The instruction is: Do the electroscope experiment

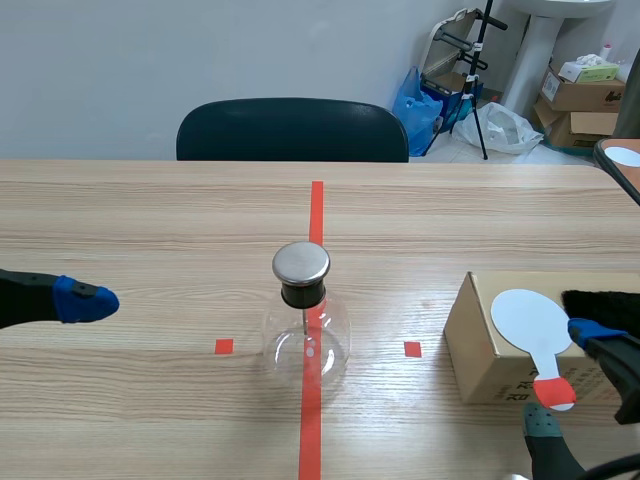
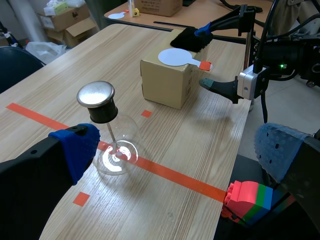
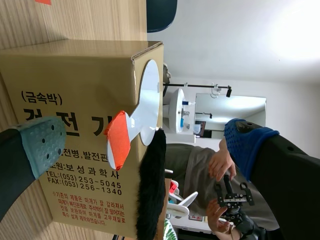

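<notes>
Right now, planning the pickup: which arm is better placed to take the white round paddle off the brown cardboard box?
Right. The right gripper, open, straddles the red handle of the white round paddle at the edge of the brown cardboard box; the left gripper, also open, sits to the left of the clear glass flask.

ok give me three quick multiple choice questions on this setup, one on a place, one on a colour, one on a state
1. Where does the paddle lie?
A) on the box
B) on the floor
C) on a shelf

2. What colour is the cap of the flask?
A) red
B) blue
C) silver

3. How do the left fingers stand?
A) shut on the flask
B) open
C) shut on the paddle

Answers:
1 A, its white disc rests on the box's top.
2 C, the cap is bare shiny metal.
3 B, the left wrist view shows them wide apart, gripping nothing.
</notes>
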### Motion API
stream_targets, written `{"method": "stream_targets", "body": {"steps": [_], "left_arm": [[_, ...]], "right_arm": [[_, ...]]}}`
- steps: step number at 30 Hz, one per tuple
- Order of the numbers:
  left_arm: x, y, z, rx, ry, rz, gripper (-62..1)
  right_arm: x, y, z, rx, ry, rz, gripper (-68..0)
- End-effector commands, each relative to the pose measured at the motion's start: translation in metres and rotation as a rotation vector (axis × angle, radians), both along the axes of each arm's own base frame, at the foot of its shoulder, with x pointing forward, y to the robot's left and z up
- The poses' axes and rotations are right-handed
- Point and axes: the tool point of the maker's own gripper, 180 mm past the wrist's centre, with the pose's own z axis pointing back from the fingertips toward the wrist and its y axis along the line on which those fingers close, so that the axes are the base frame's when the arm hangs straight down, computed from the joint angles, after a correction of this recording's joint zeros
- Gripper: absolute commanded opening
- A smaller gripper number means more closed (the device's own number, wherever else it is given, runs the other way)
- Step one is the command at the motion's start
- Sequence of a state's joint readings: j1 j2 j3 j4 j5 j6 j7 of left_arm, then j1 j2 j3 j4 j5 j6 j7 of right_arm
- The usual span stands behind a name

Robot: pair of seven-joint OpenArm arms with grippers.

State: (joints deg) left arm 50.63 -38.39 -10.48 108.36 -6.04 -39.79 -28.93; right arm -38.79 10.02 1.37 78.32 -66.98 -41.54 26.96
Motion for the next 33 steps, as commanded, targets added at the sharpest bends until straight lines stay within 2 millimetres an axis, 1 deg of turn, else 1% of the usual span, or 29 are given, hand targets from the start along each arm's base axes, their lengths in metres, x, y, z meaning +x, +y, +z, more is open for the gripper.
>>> {"method": "stream_targets", "body": {"steps": [1,29,33], "left_arm": [[-0.0007,-0.0031,0.0048,-0.032,-0.001,0.000,1.4],[-0.0007,-0.0030,0.0046,-0.031,-0.001,0.000,1.4],[-0.0009,-0.0024,0.0006,-0.011,0.009,0.001,1.4]], "right_arm": [[0.0034,-0.0018,0.0146,-0.011,-0.072,0.004,0.4],[0.0028,0.0002,0.0135,-0.023,-0.069,0.016,0.4],[0.0033,-0.0018,0.0135,-0.025,-0.069,0.005,0.4]]}}
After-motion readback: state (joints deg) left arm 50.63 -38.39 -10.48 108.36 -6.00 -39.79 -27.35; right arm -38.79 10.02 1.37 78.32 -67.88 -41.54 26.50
